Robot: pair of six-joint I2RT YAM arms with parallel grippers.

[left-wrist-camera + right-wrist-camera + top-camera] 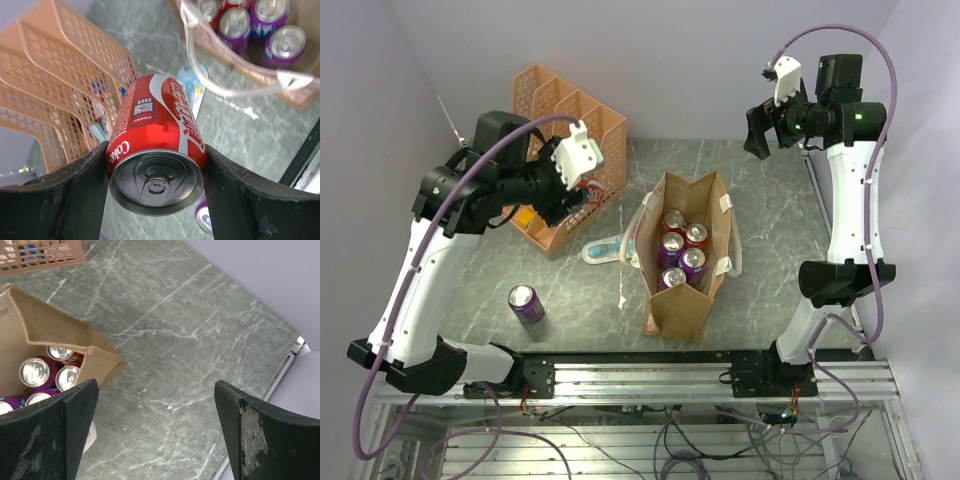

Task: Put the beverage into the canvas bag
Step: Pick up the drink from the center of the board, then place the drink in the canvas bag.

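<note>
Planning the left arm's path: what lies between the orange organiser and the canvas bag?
A flat pale-blue packet lies there, clearest in the top view.

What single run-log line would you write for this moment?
left tool: shut on red cola can | right tool: open, empty | canvas bag: cans inside | purple can: standing outside bag

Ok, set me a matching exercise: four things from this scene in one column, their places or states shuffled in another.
1. red cola can
2. lone purple drink can
3. black right hand
4. orange plastic mesh organiser

A. open, holding nothing
B. standing on the grey table, outside the tan canvas bag
C. gripped in the left hand
D. at the table's far left corner

Pairs: 1-C, 2-B, 3-A, 4-D.
</note>
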